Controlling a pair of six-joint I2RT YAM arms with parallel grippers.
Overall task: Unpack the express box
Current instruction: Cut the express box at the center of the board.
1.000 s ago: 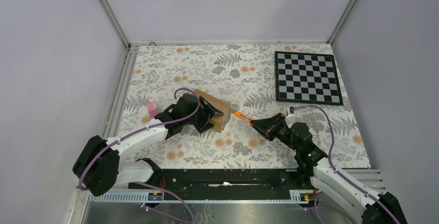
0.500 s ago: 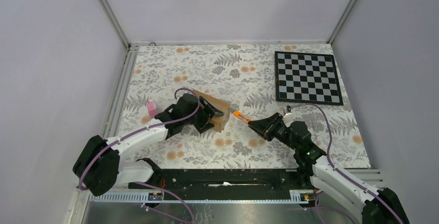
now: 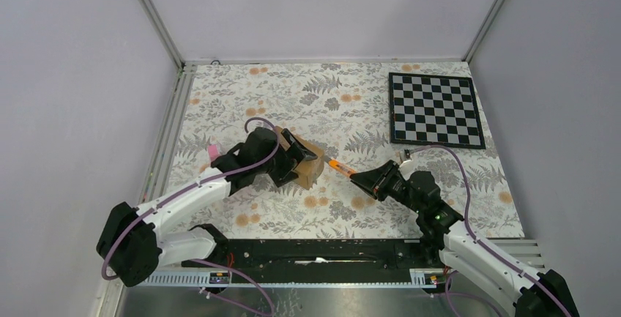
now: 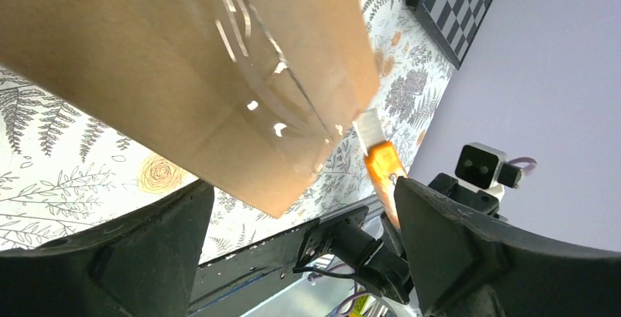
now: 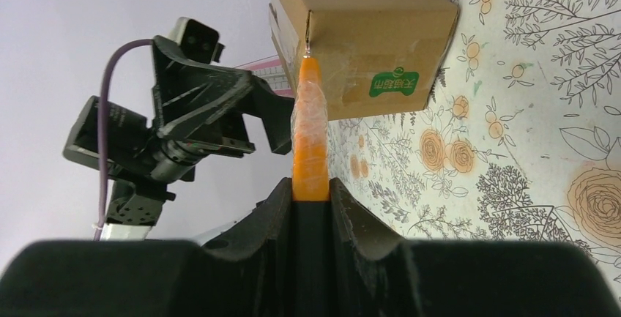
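Observation:
The express box (image 3: 312, 158), a small brown carton, lies on the floral mat left of centre. My left gripper (image 3: 298, 165) is open, its jaws straddling the box's near end. In the left wrist view the box (image 4: 205, 75) fills the top and its corner hangs between the wide-apart fingers (image 4: 117, 258) without touching them. My right gripper (image 3: 360, 178) is shut on the orange cutter (image 3: 339, 166). In the right wrist view the cutter (image 5: 310, 134) points at the box (image 5: 366, 31), its blade tip at the taped corner edge. A green logo (image 5: 395, 83) marks that face.
A chessboard (image 3: 436, 110) lies at the far right of the mat. A pink wedge (image 3: 213, 153) sits left of my left arm, near the metal side rail (image 3: 165, 148). The black base rail (image 3: 315, 251) runs along the near edge.
My right gripper has barely moved with the cutter, keeping its tip at the box. My left gripper has opened wider and risen slightly.

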